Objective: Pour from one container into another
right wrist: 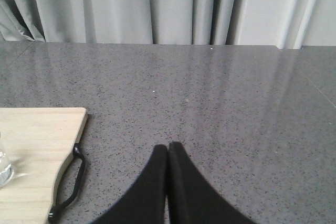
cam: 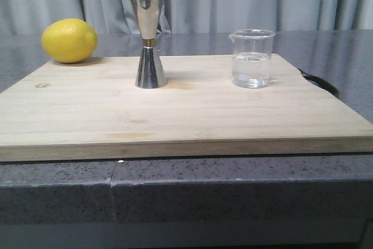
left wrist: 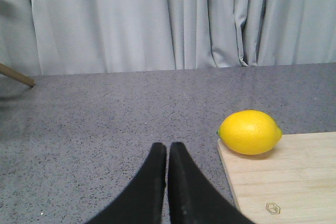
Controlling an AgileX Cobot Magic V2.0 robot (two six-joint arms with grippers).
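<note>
On the board, clear beaker part-filled; steel jigger upright.

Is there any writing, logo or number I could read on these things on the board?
Nothing here reads as text.
Wooden board: a small hexagon mark burned into its corner, a sign without letters.
Glass beaker: faint markings, too faint to read.
Steel jigger: no lettering visible.
Lemon: none.
</note>
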